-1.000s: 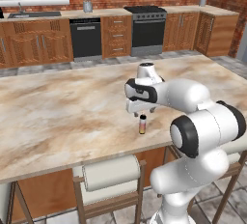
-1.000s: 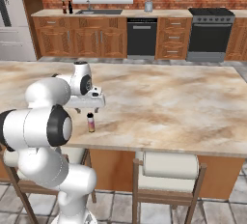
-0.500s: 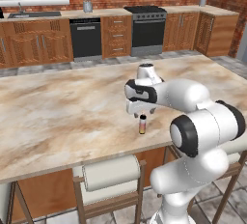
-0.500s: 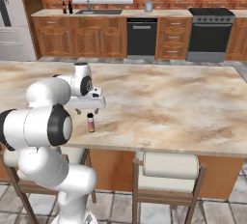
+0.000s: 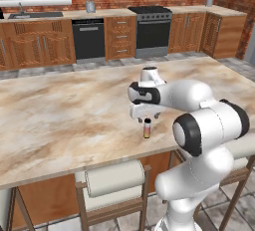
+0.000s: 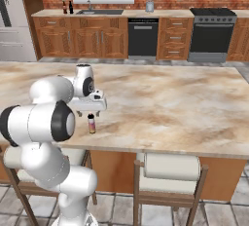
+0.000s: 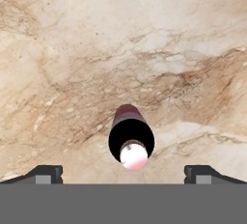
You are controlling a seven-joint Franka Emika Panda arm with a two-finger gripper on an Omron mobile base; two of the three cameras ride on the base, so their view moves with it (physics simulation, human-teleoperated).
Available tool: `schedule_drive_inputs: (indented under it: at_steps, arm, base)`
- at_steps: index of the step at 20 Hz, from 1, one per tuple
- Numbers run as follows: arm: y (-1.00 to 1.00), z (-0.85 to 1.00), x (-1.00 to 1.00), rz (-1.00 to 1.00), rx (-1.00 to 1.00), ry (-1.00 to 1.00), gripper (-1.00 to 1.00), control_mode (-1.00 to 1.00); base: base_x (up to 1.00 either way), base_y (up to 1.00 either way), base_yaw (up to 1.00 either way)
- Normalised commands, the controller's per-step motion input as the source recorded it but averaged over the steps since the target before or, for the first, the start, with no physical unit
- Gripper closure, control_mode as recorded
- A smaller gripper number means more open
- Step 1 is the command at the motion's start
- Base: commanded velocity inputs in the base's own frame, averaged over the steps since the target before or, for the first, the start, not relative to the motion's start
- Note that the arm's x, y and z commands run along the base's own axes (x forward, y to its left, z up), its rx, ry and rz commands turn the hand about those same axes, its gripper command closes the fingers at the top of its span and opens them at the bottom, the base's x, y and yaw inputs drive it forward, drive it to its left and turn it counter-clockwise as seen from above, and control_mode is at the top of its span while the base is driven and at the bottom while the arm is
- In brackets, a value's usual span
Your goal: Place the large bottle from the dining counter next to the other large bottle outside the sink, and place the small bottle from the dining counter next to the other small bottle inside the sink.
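With the jaws spread wide directly over the small dark-capped bottle [image 5: 147,128] standing upright near the marble worktop's [image 5: 69,115] 6 o'clock edge, the gripper [image 5: 145,118] should descend straight, keeping the cap centred, before pinching.

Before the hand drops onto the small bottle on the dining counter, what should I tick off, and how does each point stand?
1. Jaws open wide enough: ok; gripper tips stand far apart.
2. Small bottle upright: ok in both base views.
3. Bottle centred between the tips: ok; its cap sits about midway in the hand view.
4. Hand above the bottle, not touching: ok.
5. Bottle stands clear of the dining counter edge: ok, though near the front edge.
6. Large bottle's whereabouts: cannot tell.
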Motion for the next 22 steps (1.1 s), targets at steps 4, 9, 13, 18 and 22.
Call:
schedule_drive_inputs:
  at_steps: [4, 9, 13, 18, 22]
  arm:
    - [0.00, -0.04, 0.04, 0.00, 0.00, 0.05, -1.00, -1.00]
    - [0.00, -0.06, 0.07, 0.00, 0.00, 0.04, -1.00, -1.00]
    - [0.00, -0.11, 0.04, 0.00, 0.00, 0.00, -1.00, -1.00]
    - [-0.01, -0.09, 0.01, 0.00, 0.00, -0.01, -1.00, -1.00]
    - [0.00, -0.02, 0.00, 0.00, 0.00, -0.01, -1.00, -1.00]
  base:
    - [0.00, 0.00, 0.00]
    - [0.00, 0.00, 0.00]
    - [0.00, 0.00, 0.00]
    - [0.00, 0.00, 0.00]
    - [0.00, 0.00, 0.00]
